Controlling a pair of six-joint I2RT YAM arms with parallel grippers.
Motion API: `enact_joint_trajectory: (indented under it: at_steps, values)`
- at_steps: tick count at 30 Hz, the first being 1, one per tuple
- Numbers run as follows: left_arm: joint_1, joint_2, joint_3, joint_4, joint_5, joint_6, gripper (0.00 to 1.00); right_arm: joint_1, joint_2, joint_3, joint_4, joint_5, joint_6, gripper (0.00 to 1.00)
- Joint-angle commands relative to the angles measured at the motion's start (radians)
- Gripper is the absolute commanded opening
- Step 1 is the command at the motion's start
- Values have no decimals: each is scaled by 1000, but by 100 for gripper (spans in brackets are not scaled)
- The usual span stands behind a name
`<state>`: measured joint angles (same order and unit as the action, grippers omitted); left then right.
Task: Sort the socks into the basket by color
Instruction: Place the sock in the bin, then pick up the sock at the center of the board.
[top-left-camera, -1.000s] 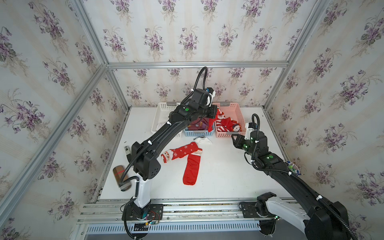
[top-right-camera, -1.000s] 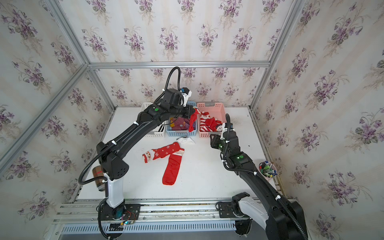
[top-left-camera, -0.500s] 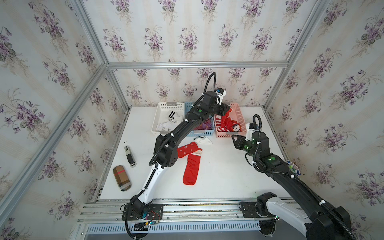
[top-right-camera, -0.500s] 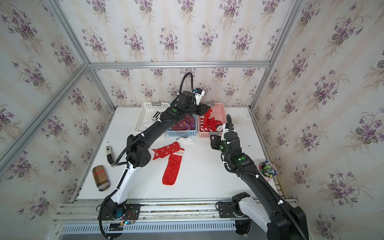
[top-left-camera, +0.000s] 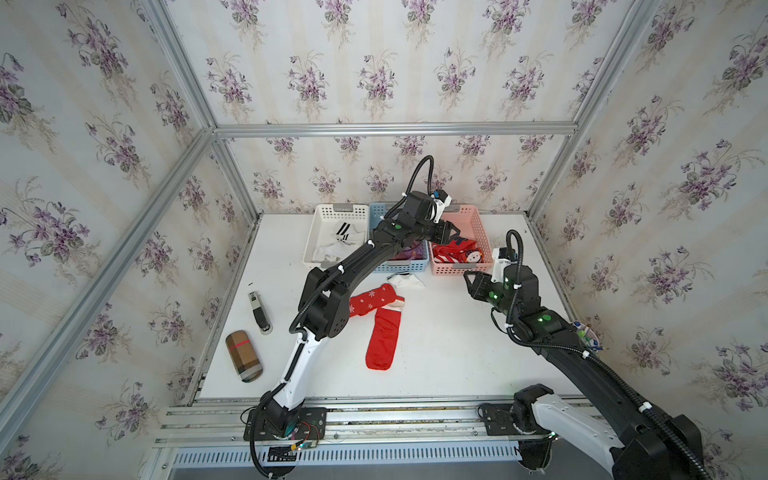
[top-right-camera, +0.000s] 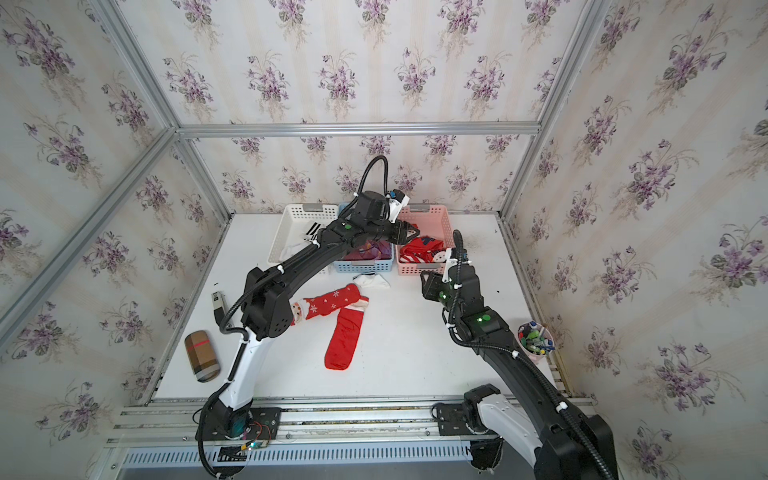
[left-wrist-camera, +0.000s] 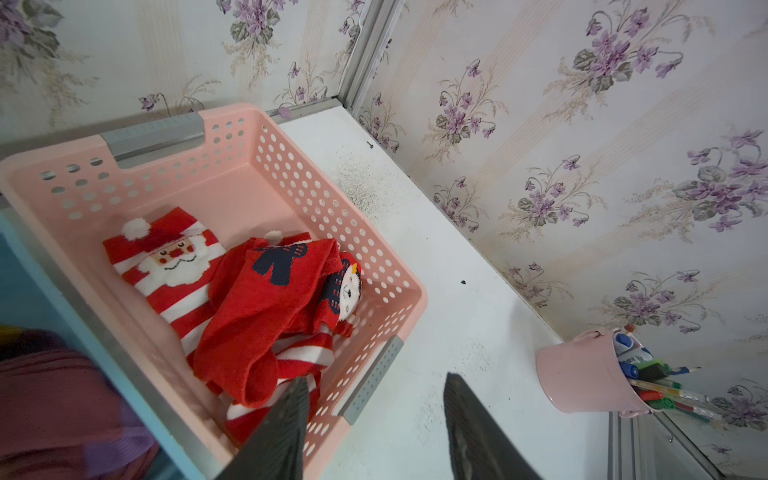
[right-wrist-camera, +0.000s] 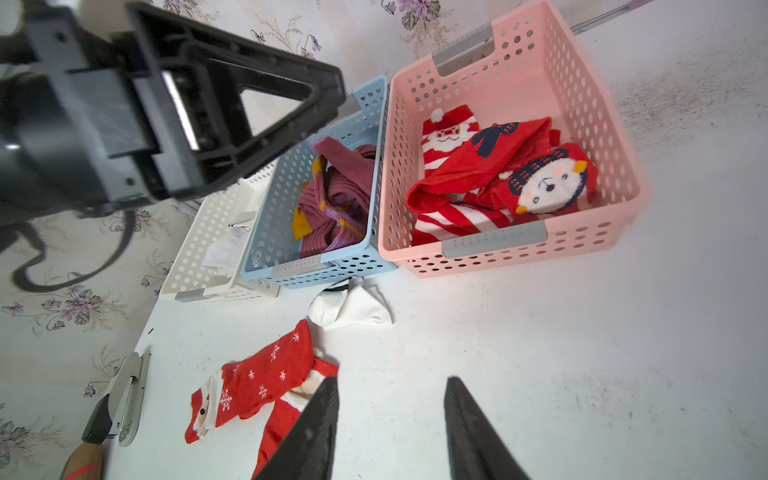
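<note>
Tabletop (left-wrist-camera: 457, 257) bears a pink basket (left-wrist-camera: 316, 195) holding red socks (left-wrist-camera: 266, 307) beneath the empty, wide-open left tool (left-wrist-camera: 376, 382).

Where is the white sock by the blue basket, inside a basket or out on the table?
Out: the white sock lies crumpled on the table, just outside the blue basket's front wall.

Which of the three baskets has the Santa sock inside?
The pink basket, at one end of the row. The blue basket holds purple socks, the white basket white socks.
</note>
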<state>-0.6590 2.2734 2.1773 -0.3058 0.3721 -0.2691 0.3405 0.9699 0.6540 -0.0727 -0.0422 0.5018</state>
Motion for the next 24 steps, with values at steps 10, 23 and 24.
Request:
enact_joint_trajectory:
  at_steps: [10, 23, 24]
  values:
    - [11, -383, -434, -7, -243, 75, 58, 0, 64, -17, 86, -11, 19, 44]
    - [38, -790, -990, -7, -392, -25, 59, 42, 206, -37, 227, -77, 46, 43]
    - [42, -809, -1018, -6, -399, -35, 59, 51, 218, -36, 235, -76, 47, 43]
